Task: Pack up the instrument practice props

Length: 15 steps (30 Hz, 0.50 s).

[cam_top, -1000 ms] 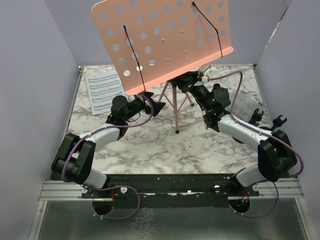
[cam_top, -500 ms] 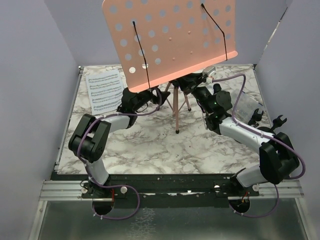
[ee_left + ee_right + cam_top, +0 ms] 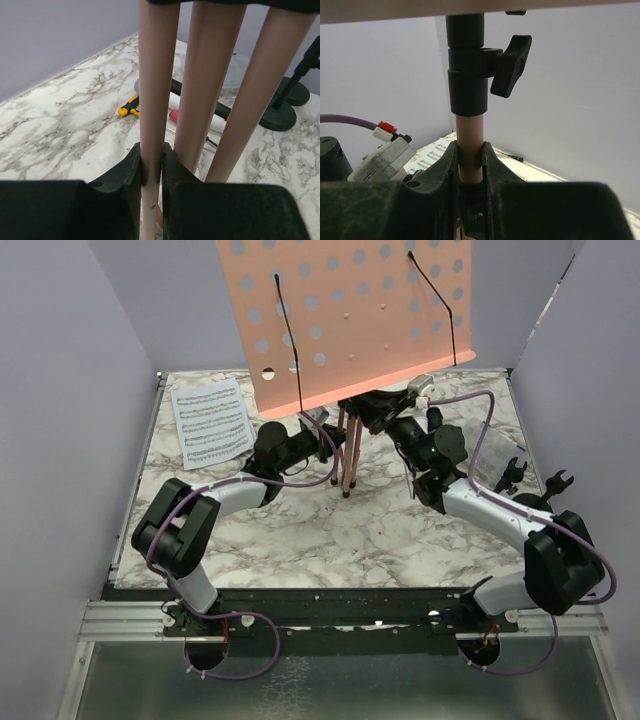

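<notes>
The pink music rest has its perforated board (image 3: 350, 320) high at the back. Its three tripod legs (image 3: 347, 455) are drawn close together. My left gripper (image 3: 325, 437) is shut on the leftmost leg (image 3: 157, 75), with the jaws pinching it from both sides (image 3: 151, 165). Just under the black collar and knob (image 3: 510, 65), my right gripper (image 3: 378, 418) is shut on the centre pole (image 3: 470, 132). A white sheet-music page (image 3: 210, 422) lies flat at the back left. Two black round-based holders (image 3: 280, 117) (image 3: 295, 92) stand behind the legs. White and black cylinders (image 3: 215, 120) lie partly hidden behind them.
A clear plastic box (image 3: 492, 450) sits at the right, beside the right arm. A yellow-and-black tool handle (image 3: 129, 106) lies on the marble past the legs. A thin green-handled tool (image 3: 512, 157) lies by the back wall. Purple walls close in three sides.
My left gripper moved right to the stand and closed on a leg. The spread legs came together, and the board shifted right and stood more upright.
</notes>
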Available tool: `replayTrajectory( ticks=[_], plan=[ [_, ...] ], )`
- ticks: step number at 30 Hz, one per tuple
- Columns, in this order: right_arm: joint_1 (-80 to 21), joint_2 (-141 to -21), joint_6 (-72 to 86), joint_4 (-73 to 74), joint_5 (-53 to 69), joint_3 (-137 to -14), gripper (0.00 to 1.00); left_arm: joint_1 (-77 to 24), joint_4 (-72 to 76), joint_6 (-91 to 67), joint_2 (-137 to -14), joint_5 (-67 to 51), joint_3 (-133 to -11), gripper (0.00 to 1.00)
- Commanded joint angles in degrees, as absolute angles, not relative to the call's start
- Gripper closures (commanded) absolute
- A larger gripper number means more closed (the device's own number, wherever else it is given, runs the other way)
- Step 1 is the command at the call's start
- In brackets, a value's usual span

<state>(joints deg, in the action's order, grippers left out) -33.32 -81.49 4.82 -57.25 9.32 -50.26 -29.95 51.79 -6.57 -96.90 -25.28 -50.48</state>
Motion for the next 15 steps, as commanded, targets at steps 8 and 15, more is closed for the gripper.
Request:
replayTrajectory(
  ticks=[8,15],
  plan=[
    [-33.7,-76.1,5.7,-49.7,14.9,-44.4,1.00,-31.4,55.9,-8.6,-85.1,-18.0,-44.5,0.91],
    [-33.7,-73.6,5.4,-47.6,16.2,-41.1,1.00,-33.6,56.0,-9.8,-78.9,-13.2,-34.8,0.67]
  ],
)
